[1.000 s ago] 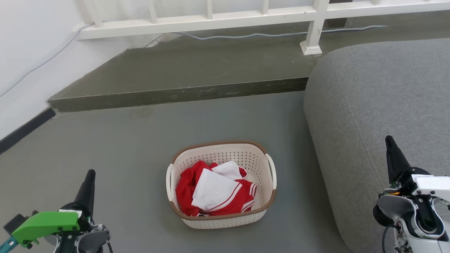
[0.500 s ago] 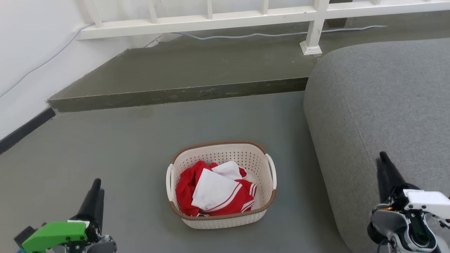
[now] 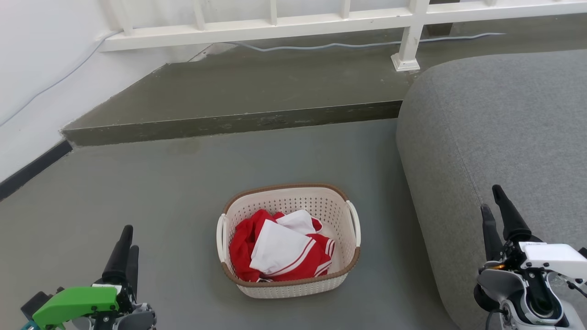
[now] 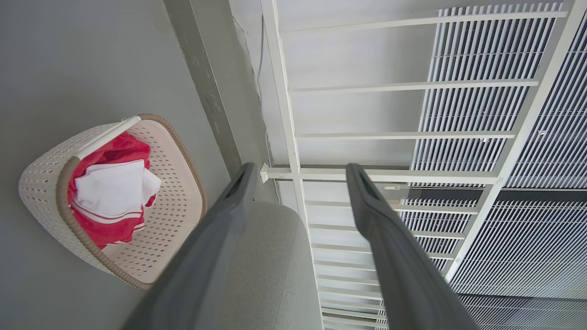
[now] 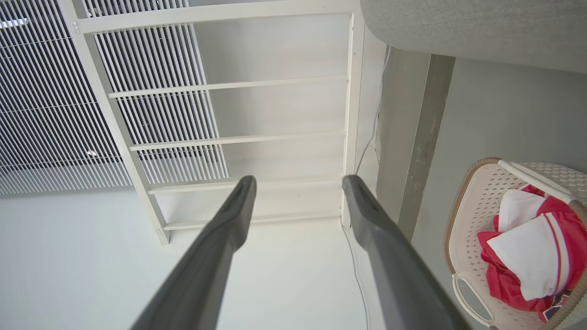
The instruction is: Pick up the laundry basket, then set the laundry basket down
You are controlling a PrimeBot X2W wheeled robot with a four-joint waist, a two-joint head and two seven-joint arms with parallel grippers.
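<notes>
Looks down on a grey floor (image 3: 137,183), hemmed on the right by a bulky grey sofa (image 3: 495,128). Faces a raised concrete step (image 3: 229,123) farther back, topped by a white railing (image 3: 275,25) with a pale cable (image 3: 321,46) trailing along its foot. Finds the laundry basket (image 3: 293,286) upright on the floor at centre, near the sofa's rounded edge yet apart from it, holding red and white clothes (image 3: 279,250). Holds the left gripper (image 3: 130,237) low at the basket's left and the right gripper (image 3: 490,197) before the sofa front at its right, both well apart from the white handles. Shows both sets of jaws parted, with nothing between the fingers.
</notes>
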